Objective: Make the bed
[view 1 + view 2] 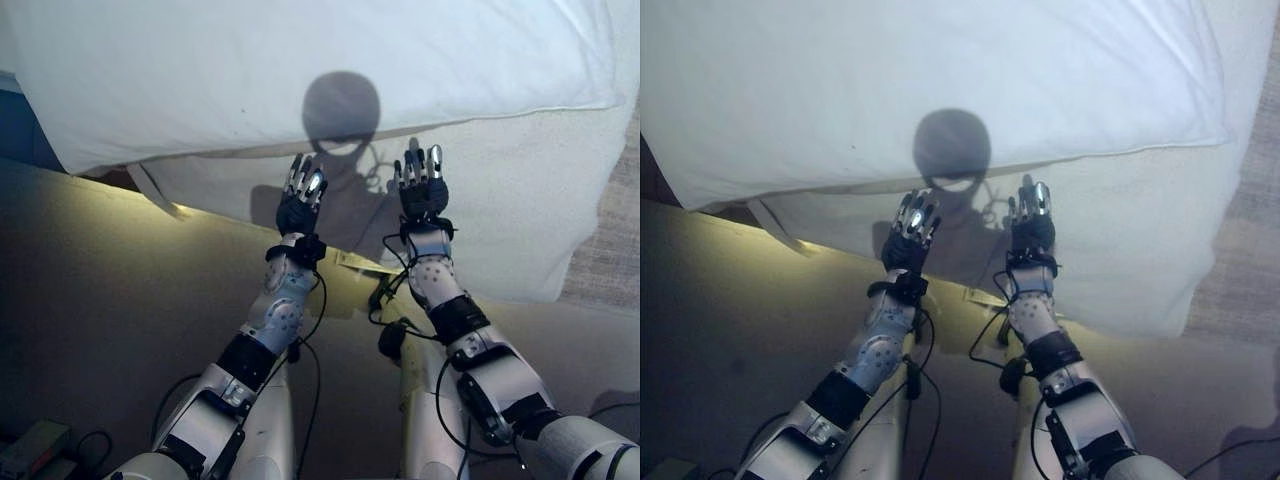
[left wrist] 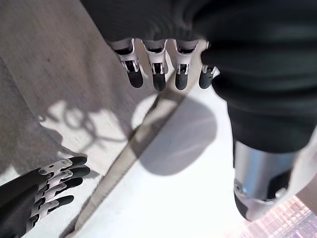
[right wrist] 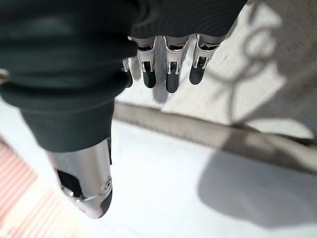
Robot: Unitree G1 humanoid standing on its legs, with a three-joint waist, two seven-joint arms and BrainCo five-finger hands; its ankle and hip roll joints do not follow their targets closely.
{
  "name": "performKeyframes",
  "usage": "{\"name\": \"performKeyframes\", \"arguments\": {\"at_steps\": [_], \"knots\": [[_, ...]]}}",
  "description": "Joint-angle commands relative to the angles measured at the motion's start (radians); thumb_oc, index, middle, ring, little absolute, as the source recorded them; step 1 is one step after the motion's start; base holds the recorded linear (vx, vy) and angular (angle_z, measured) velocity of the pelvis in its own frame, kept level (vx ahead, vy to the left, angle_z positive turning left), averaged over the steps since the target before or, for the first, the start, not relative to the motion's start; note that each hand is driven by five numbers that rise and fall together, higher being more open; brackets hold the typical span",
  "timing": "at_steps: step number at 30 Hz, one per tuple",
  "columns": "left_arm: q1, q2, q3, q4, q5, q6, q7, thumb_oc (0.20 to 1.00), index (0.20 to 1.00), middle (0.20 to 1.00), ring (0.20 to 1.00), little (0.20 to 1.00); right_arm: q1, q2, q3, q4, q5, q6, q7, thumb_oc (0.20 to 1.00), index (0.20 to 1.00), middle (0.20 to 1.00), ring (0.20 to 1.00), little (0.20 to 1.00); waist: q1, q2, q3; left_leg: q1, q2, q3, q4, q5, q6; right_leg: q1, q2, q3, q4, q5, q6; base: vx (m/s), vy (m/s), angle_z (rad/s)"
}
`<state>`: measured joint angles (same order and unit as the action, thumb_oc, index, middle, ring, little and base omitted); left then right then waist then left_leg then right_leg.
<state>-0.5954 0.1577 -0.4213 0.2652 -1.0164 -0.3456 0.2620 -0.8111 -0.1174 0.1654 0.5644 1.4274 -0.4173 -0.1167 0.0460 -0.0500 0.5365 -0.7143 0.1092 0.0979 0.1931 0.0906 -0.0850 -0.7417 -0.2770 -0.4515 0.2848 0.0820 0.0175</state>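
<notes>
1. Bedding covers the upper part of the head views: one smooth white duvet (image 1: 250,70) lies on top, puffy and rounded along its near hem, and one white sheet (image 1: 520,200) of coarser, nubbly weave hangs below it down the side of the bed.
2. Duvet overlaps the sheet; its corner ends toward the right, where the sheet continues bare.
3. Carpet (image 1: 90,290), dull grey-brown and flat, spreads beneath the bed edge; a thin strip of yellow light runs along the foot of the sheet.
4. Two hands reach toward the bed side by side, near each other but apart.
5. Left hand (image 1: 300,200) has its fingers straight and loosely spread, holding nothing, just below the duvet hem against the sheet.
6. Right hand (image 1: 422,180) matches it: fingers (image 3: 171,74) extended, empty, over the sheet; whether they touch the cloth I cannot tell.
</notes>
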Motion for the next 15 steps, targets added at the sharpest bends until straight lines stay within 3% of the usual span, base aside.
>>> {"name": "performKeyframes", "arguments": {"at_steps": [1,10,15], "knots": [[-0.016,0.001,-0.038,-0.065,0.012,-0.037,-0.042,1.000,1.000,1.000,1.000,1.000,-0.034,-0.047,-0.025,-0.040,0.026,-0.030,0.058,1.000,1.000,1.000,1.000,1.000,0.033,0.033,-0.016,-0.003,-0.012,0.018,0.032,-0.075,-0.015,0.005,-0.065,0.002,0.021,0.014,0.189,0.01,-0.004,0.03],[-0.015,0.025,-0.061,-0.094,0.026,-0.039,-0.076,1.000,1.000,1.000,1.000,1.000,-0.170,-0.152,-0.052,0.028,0.024,-0.046,0.059,1.000,1.000,1.000,1.000,1.000,0.047,0.049,-0.016,-0.040,-0.016,0.011,0.030,-0.074,-0.012,-0.039,-0.067,0.007,0.039,0.008,0.197,0.00,0.000,0.00],[-0.006,0.038,-0.069,-0.102,0.039,-0.033,-0.091,1.000,1.000,1.000,1.000,1.000,-0.195,-0.194,-0.028,0.011,-0.013,-0.034,0.072,1.000,1.000,1.000,1.000,1.000,0.049,0.038,-0.016,-0.048,-0.013,0.011,0.032,-0.076,-0.008,-0.053,-0.061,0.001,0.045,0.007,0.199,0.00,0.000,0.00]]}}
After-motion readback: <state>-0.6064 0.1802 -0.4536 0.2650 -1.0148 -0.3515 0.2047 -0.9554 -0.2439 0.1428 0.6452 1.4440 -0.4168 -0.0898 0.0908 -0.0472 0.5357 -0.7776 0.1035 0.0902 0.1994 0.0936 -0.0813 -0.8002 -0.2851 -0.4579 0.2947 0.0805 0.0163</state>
